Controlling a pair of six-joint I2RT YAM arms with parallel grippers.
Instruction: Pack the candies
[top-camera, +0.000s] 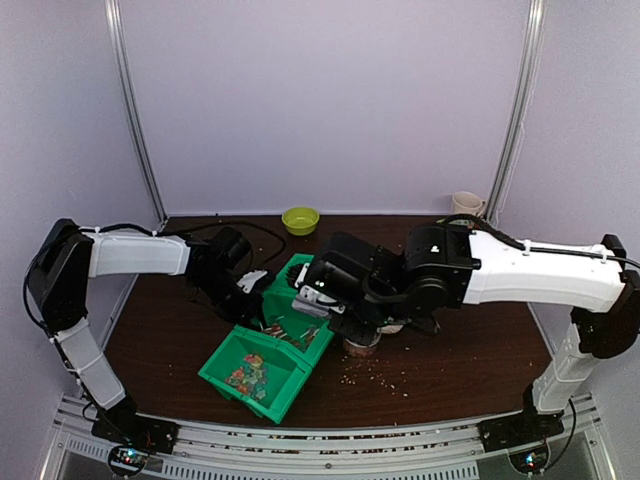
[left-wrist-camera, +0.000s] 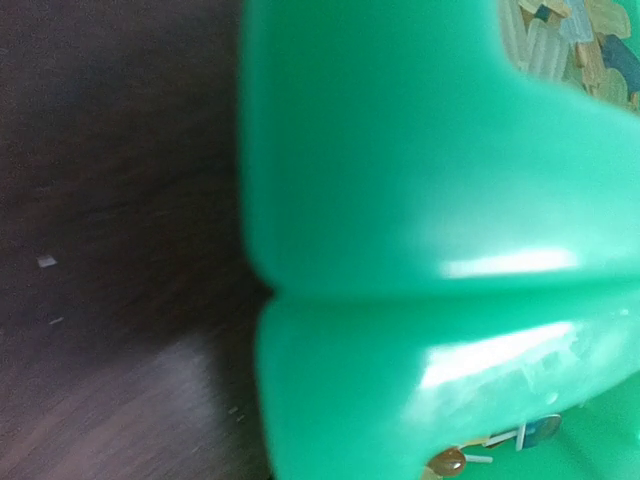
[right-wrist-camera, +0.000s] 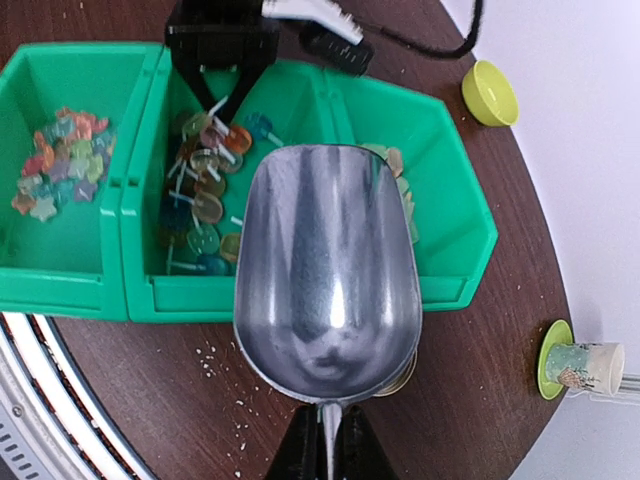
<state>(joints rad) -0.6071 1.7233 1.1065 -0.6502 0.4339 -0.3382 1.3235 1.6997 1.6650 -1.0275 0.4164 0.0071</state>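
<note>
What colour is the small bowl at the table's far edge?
Lime green; the bowl shows best in the right wrist view.

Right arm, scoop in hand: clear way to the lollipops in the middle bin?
Probably yes. The right gripper holds the scoop empty above the near wall of the middle bin, with the lollipops open from above. The left gripper at the far rim crowds only the back.

White arm links, black joints, black cables

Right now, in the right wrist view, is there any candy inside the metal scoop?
No, the metal scoop shows only bare shiny metal inside; the candies lie in the green bins.
</note>
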